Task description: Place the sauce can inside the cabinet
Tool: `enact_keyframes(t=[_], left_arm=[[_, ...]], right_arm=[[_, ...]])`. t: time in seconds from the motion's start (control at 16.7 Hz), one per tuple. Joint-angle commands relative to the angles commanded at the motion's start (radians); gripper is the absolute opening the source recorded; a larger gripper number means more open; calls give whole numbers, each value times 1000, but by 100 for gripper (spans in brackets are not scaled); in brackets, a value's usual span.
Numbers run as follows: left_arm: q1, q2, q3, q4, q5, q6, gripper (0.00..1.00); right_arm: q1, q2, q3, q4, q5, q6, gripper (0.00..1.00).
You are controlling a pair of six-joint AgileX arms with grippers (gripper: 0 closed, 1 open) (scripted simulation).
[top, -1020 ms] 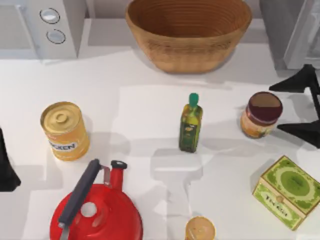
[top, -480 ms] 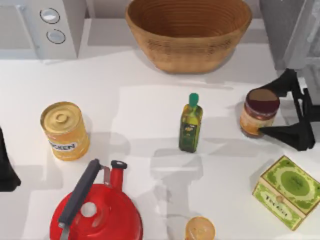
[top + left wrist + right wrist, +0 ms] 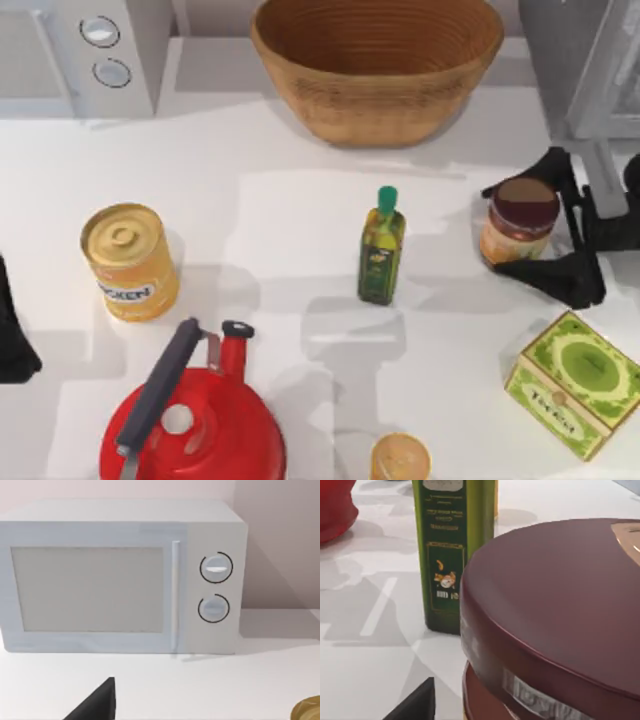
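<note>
The sauce can (image 3: pixel 519 226) is seen standing upright on the white table (image 3: pixel 300 220) at the right side, right of the oil bottle (image 3: pixel 381 247) and in front of the grey cabinet (image 3: pixel 580 60). The right gripper (image 3: pixel 545 225) is spread wide around it, one finger on each side, not yet closed. The left gripper (image 3: pixel 12 335) is parked at the table's left edge; its finger spacing cannot be told.

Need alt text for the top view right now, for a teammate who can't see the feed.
The right gripper straddles the sauce can at the table's right, one open finger on each side, below the grey cabinet. The oil bottle stands mid-table; the left gripper sits parked at the left edge.
</note>
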Motion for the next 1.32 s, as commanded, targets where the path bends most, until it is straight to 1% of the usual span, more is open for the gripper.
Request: enact_keyframes(t=[0.24,0.6,1.32], left_arm=[[0,0,0,0,0,0,100],[0,0,0,0,0,0,100],[0,0,0,0,0,0,100]], right_arm=[[10,-27,-53,125,-2,99,100],[11,-31,-62,144,-3,114,100],[11,-31,-62,144,-3,114,10]])
